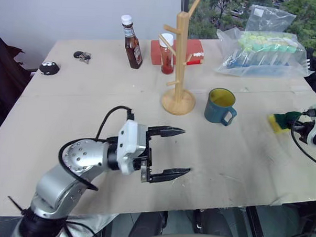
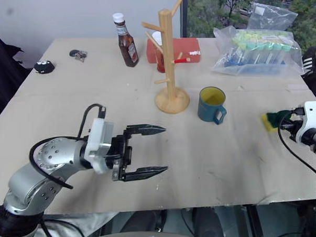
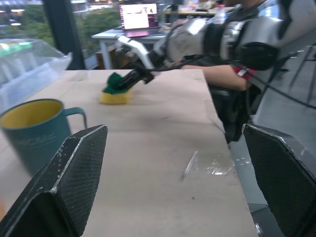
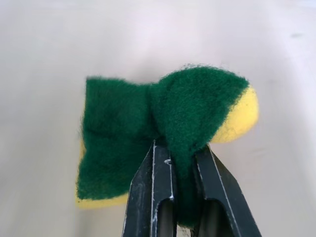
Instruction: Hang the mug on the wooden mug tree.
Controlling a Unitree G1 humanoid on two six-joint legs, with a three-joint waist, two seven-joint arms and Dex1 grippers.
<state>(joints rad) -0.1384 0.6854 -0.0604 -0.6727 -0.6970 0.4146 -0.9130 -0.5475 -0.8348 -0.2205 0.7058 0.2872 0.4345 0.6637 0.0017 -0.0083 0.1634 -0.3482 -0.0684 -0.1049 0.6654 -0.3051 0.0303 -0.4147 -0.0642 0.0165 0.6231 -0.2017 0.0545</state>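
Your small teal-blue mug with the yellow inside (image 1: 220,106) stands upright on the pale wooden table (image 1: 85,99), just to the right of the tall light-wood mug tree (image 1: 179,64) and close beside its round disc base, though not touching it. The mug's loop handle faces the near edge, slightly to the right. No peg carries anything.

Your left gripper (image 1: 170,153) hovers over the near part of the table, well apart from the mug, pointing toward the right with its two black fingers spread wide and nothing between them. In the left wrist view you see the mug (image 3: 33,126) just beyond one fingertip.

Your right gripper (image 4: 178,185) sits at the far right of the table, pinching a yellow sponge with a green scouring top (image 4: 148,133); the fingers are narrow, squeezing a fold of the green layer (the sponge buckles up around them).

Behind the tree stand a brown sauce bottle (image 1: 132,42), a red ketchup bottle (image 1: 167,55) and a red box (image 1: 194,47). A clear plastic bag of cups (image 1: 266,52) lies at the far right.
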